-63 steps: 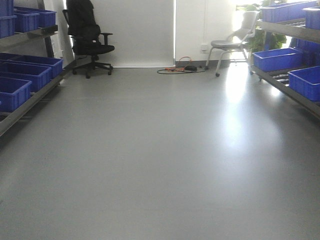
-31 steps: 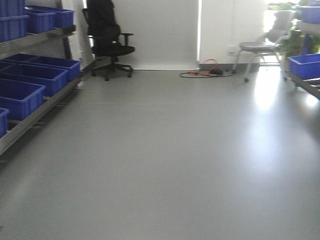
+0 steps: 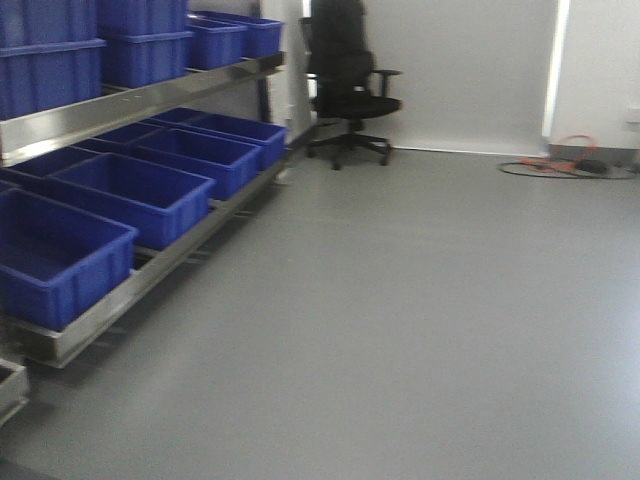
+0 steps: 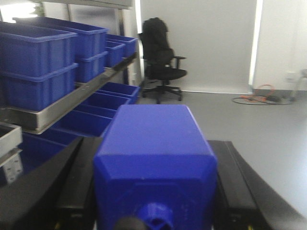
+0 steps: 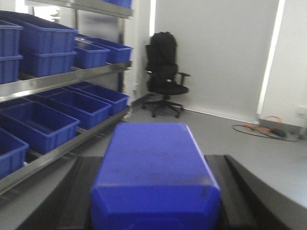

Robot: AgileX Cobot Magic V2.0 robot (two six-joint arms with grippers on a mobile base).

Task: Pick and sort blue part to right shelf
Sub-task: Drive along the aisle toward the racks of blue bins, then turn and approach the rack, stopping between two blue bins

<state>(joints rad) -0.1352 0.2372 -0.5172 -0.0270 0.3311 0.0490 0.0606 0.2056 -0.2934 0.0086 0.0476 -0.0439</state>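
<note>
Bins (image 4: 48,52) line a shelf to the left of our left pincer (image 4: 156,140), which is clamped on the blue part (image 4: 153,167), its neck toward the wrist. Our right pincer (image 5: 151,157) is clamped on a blue block (image 5: 153,182); a chair (image 5: 165,72) stands well ahead.

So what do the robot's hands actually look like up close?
From the wrist cameras, the left gripper and right gripper look alike: each is a pair of long, flat, matte black fingers with straight edges, like two paddles, flanked by sloping black casing. No cables, labels or markings show on them. The arms themselves are out of view.
</note>
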